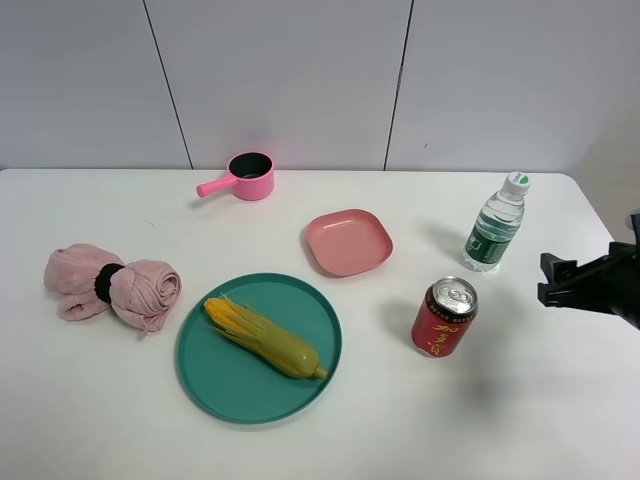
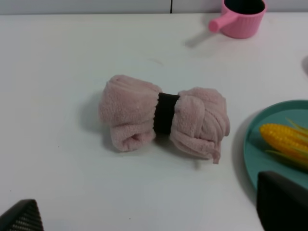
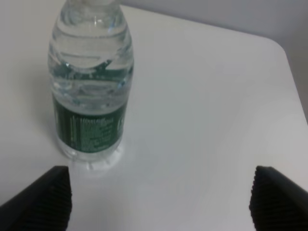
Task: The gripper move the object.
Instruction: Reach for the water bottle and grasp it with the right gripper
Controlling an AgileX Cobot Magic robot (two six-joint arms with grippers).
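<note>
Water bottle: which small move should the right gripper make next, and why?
Probably advance the right gripper toward the water bottle, shifting sideways to centre it. The fingers are open, the bottle stands upright and apart from them, and the right wrist view shows it nearer one finger than the middle of the gap.

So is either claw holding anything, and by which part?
Nothing is held. The right claw is open with the water bottle standing free ahead of it; the left claw is open near the pink towel.
</note>
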